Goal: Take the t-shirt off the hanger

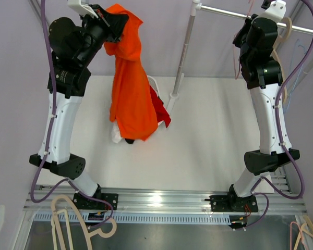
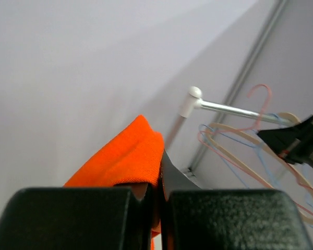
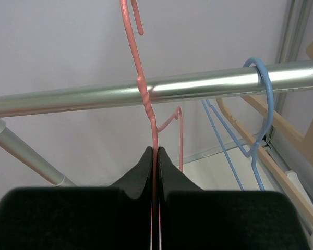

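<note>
The orange t-shirt (image 1: pixel 129 88) hangs from my left gripper (image 1: pixel 110 21), which is raised high at the back left and shut on the shirt's top fold. Its hem reaches the table. In the left wrist view the orange cloth (image 2: pixel 128 156) is pinched between my left gripper's (image 2: pixel 157 182) jaws. My right gripper (image 1: pixel 265 5) is up at the rail, shut on the thin pink wire hanger (image 3: pixel 146 99). The hanger's neck runs up from my right gripper (image 3: pixel 156 156), crossing the rail (image 3: pixel 208 86). The hanger is bare of cloth.
A metal rail (image 1: pixel 240 13) on a stand pole (image 1: pixel 182 52) spans the back. A blue wire hanger (image 3: pixel 261 104) and wooden hangers (image 1: pixel 288 31) hang on its right end. Red (image 1: pixel 159 107) and white (image 1: pixel 116 134) clothes lie under the shirt. Wooden hangers (image 1: pixel 62 213) lie front left.
</note>
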Available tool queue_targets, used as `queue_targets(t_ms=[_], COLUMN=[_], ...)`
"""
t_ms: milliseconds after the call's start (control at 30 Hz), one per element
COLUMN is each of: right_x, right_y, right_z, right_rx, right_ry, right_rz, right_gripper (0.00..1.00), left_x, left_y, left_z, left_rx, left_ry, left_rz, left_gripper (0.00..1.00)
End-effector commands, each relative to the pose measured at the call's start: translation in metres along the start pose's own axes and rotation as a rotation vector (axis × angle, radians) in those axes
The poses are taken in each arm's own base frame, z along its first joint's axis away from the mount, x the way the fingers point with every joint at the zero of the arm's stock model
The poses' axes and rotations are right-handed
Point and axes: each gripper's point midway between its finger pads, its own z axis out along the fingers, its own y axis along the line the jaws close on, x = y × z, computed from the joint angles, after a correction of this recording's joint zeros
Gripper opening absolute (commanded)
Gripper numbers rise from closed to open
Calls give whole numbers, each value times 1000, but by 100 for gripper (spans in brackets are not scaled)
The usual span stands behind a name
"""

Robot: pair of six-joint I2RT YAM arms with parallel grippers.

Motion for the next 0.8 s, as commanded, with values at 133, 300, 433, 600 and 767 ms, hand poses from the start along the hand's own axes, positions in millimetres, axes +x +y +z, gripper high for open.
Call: queue_targets(t_ms=[133,300,433,600,767], right_x=[-6,21,30,35,33], right_y=[0,0,0,-1,-3], right_z=[2,7,6,4,1], right_rx=[-5,-7,-14,-23,-20], right_ry=[-33,17,33,40,32], right_rz=[28,28,32,29,21], right_gripper=[0,0,0,1,23], left_x=[-39,0,70,167,263], left_y=[30,62,91,123,167], left_z=[12,27,30,19,-3], left_rx=[-90,-183,-240,-287,-446], left_ry=[-177,-84,67,172,384], left_rz=[121,140,88,-21,-99], left_gripper=[1,1,1,1,1])
